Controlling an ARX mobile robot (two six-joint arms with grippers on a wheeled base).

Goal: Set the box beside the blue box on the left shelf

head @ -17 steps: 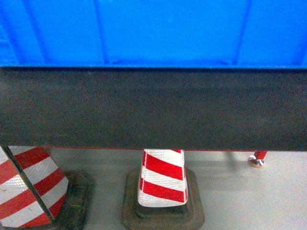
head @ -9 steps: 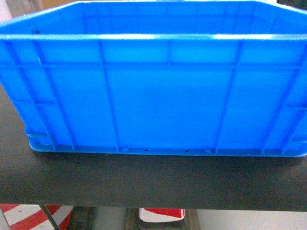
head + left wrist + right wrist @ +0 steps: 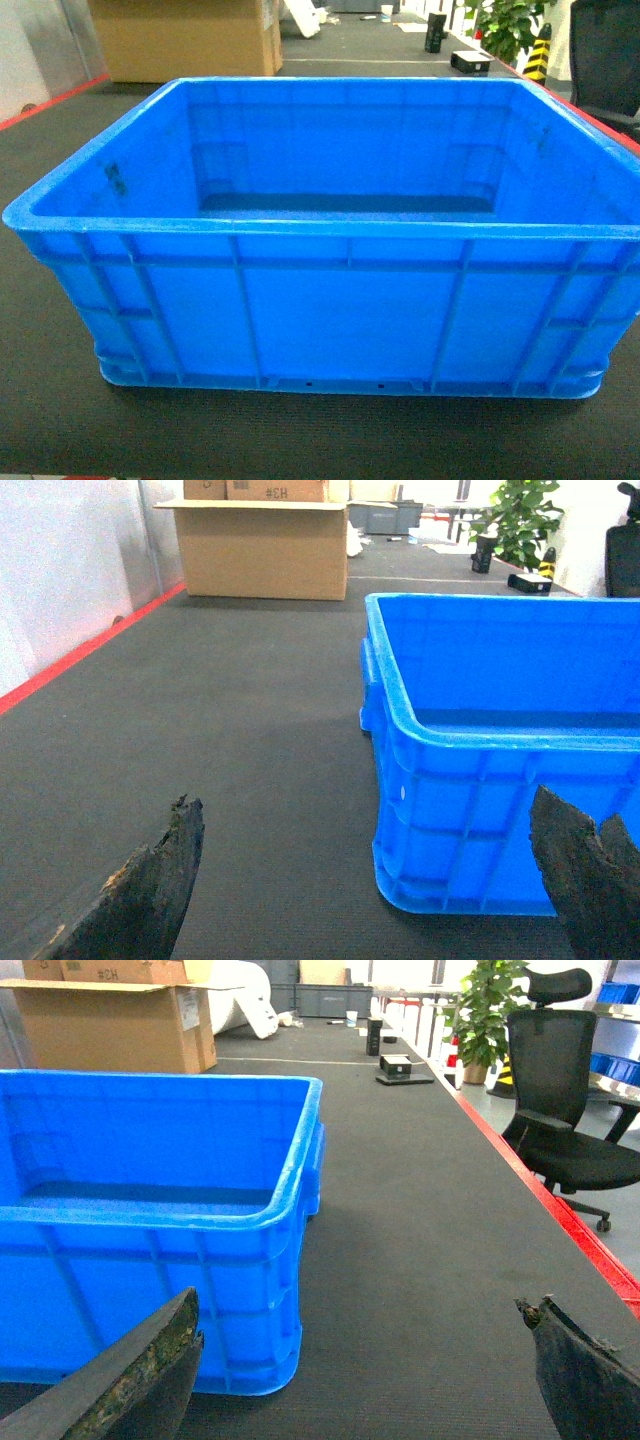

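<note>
Box [image 3: 330,300], large, bright blue and open-topped, sits empty on a dark, finely textured mat [image 3: 60,420], its ribbed front wall facing the head camera and a small tab with 2 tiny holes at the bottom centre.

Nothing of the task looks done. The box is not lifted or gripped, and what may be the roller shelf and the other blue box it must sit beside appear only far back in the right wrist view. Left to do, by my judgement: grasp both sides, lift, carry, and set it down.

The left gripper [image 3: 370,880] has its 2 worn dark fingers spread wide, low over the mat; the box's left front corner stands between them, untouched. The right gripper [image 3: 365,1370] is likewise wide apart, framing the box's right front corner without contact. Both hold nothing.

The mat runs far back, edged by a red line [image 3: 70,655] on the left and another on the right. Behind the box stands an open cardboard carton [image 3: 265,545]. To the right are a black office chair [image 3: 560,1090] and a potted green plant [image 3: 485,1015]. Small dark items lie farther back; they are too small to identify.
</note>
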